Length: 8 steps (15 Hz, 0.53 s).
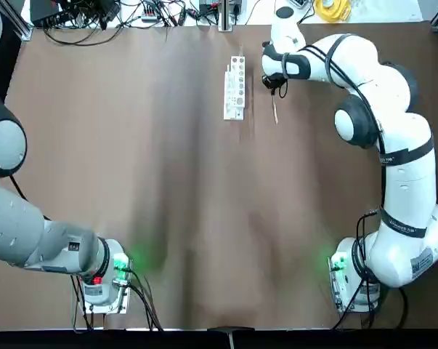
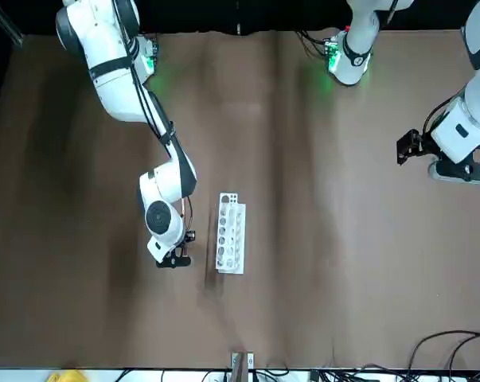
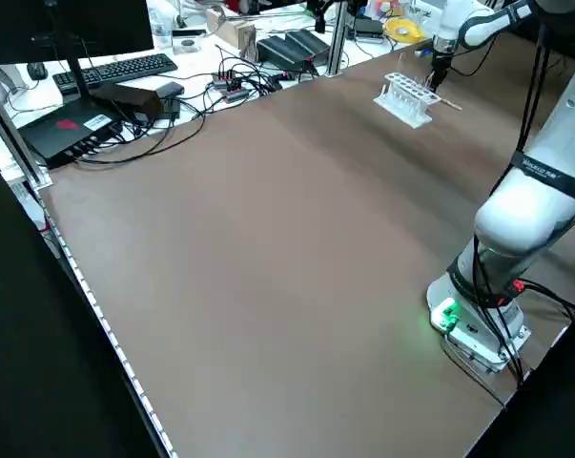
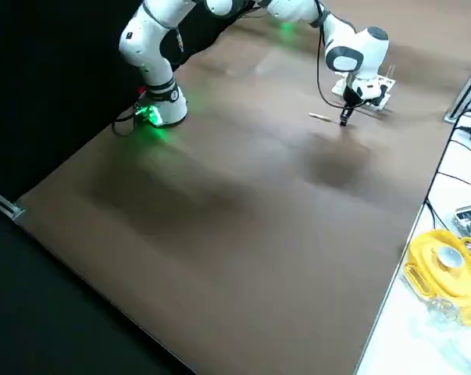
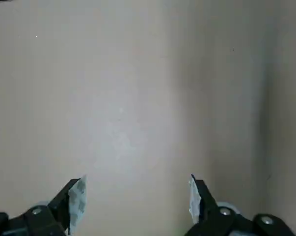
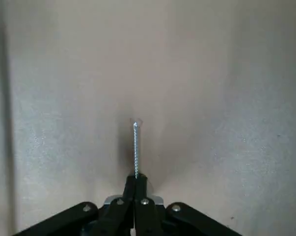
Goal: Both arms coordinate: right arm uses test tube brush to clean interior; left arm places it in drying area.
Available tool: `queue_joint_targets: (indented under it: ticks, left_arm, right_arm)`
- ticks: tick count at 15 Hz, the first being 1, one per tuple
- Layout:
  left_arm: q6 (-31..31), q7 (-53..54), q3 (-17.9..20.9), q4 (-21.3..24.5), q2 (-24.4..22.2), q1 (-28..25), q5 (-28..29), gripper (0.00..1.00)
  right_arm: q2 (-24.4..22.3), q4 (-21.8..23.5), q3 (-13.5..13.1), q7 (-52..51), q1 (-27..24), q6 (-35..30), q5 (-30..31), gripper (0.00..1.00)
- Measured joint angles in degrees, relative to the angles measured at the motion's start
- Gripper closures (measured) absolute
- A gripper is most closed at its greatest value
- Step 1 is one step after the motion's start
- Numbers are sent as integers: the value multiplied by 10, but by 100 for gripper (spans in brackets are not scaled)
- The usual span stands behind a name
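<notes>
The white drying area rack (image 1: pixel 234 89) lies at the far middle of the table, also in the front view (image 2: pixel 230 233). Just to its right the thin test tube brush (image 1: pixel 274 110) rests low over the table. My right gripper (image 1: pixel 275 91) is shut on one end of it. The right wrist view shows the fingers (image 6: pixel 144 196) pinched together on the brush's twisted wire stem (image 6: pixel 136 147), which points straight away from them. My left gripper (image 5: pixel 135 189) hangs open over bare brown table at the robot's left side, far from the rack, holding nothing.
Cables and electronics (image 1: pixel 102 11) and a yellow object (image 1: pixel 332 9) lie beyond the table's far edge. Both arm bases (image 1: pixel 106 280) (image 1: pixel 353 276) stand at the near edge with green lights. A keyboard (image 3: pixel 115 69) sits on the neighbouring desk.
</notes>
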<state>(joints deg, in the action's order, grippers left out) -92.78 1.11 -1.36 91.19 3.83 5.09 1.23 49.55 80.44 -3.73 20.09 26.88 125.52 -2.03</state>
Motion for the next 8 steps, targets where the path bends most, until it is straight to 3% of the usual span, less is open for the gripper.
queue_joint_targets:
  ticks: [6, 8]
  left_arm:
    - [0, 0, -1, 0, -1, 0, 0, 0]
    - [0, 0, -1, 0, -1, 0, 0, 0]
  right_arm:
    - [-2, -8, -4, -30, -2, -5, 8, 98]
    - [-11, -17, -3, -61, -1, -40, 9, 98]
